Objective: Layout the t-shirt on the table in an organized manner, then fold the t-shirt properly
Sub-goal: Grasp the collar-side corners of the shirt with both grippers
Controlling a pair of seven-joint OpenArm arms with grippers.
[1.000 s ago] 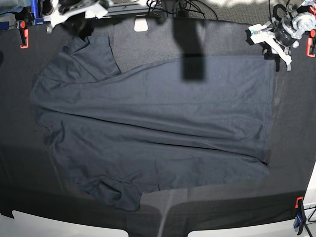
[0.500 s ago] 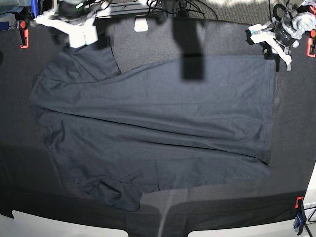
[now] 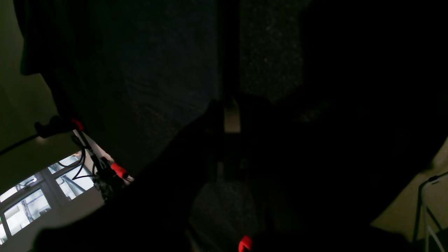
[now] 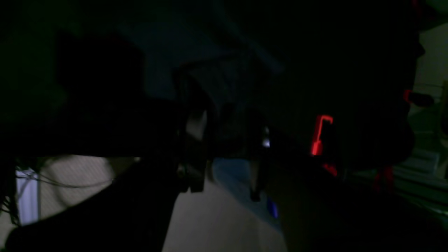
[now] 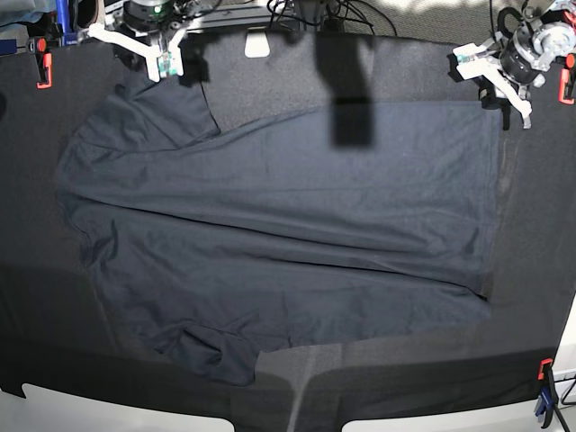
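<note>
Covering most of the table (image 5: 540, 225), the t-shirt (image 5: 288, 225) lies spread almost flat, its hem at the side of my left arm and its sleeves at the side of my right arm. I think it lies so because the laying-out step is nearly done; only the near sleeve (image 5: 211, 355) is bunched and a long crease crosses the body, so the folding has not begun.

My left gripper (image 5: 493, 79) hangs just beyond the far hem corner, shut and with nothing between its jaws. My right gripper (image 5: 165, 56) hangs at the far edge of the table, just above the far sleeve (image 5: 171, 108). Its jaws are partly apart, and I see no cloth in them.

Both wrist views are very dark. In them I make out the vague cloth, some red clamps (image 4: 320, 134) and the dark shapes of my fingers. A dark shadow (image 5: 351, 90) falls on the far part of the shirt, and I cannot make out the collar.
</note>
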